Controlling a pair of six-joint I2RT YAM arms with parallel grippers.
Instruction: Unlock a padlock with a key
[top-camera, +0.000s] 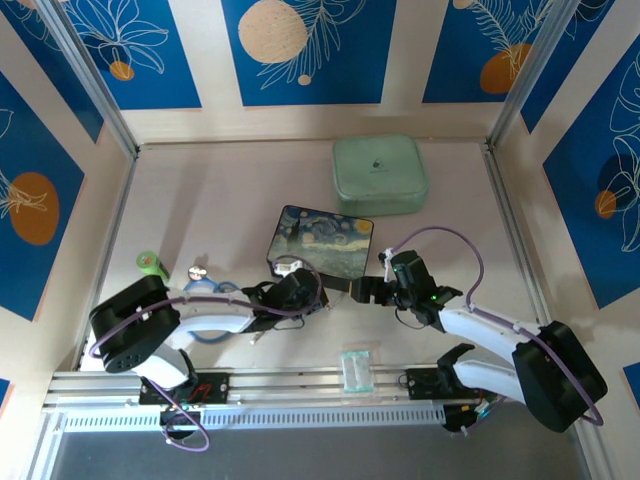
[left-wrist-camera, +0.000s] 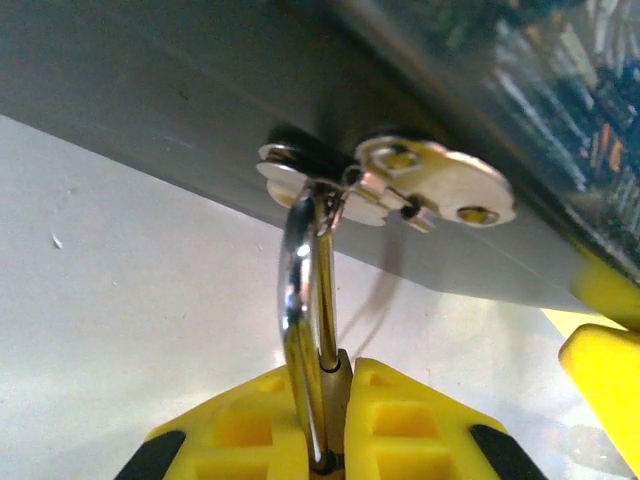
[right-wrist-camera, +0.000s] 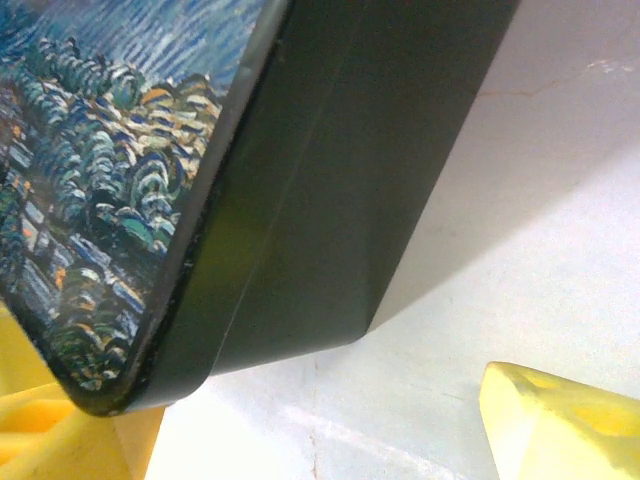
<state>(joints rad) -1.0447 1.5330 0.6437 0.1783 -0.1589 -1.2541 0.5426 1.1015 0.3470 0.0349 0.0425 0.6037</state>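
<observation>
Padlock (left-wrist-camera: 297, 320) hangs from the clasp (left-wrist-camera: 430, 185) on the near side of the box (top-camera: 322, 238), which lies about the middle of the bench (top-camera: 230, 200). Its silver shackle runs up through the clasp's loop, and the brass body sits low between my fingers. My left gripper (left-wrist-camera: 335, 410) is clenched on it, the yellow fingers (left-wrist-camera: 240, 430) pressed together around the lower shackle and the top of the body. From above, that gripper sits tight against the box's near edge.

My right gripper (right-wrist-camera: 300, 420) is released, jaws spread wide, at the box's near right corner. One finger (right-wrist-camera: 50, 430) lies just beside and below that corner; whether it touches the box I cannot tell. The other finger sits well apart from the box, and bare bench shows between the two.

A green case (top-camera: 380, 175) rests toward the far edge, right of the middle. A clear bag (top-camera: 357, 368) lies at the near edge between my two bases.
</observation>
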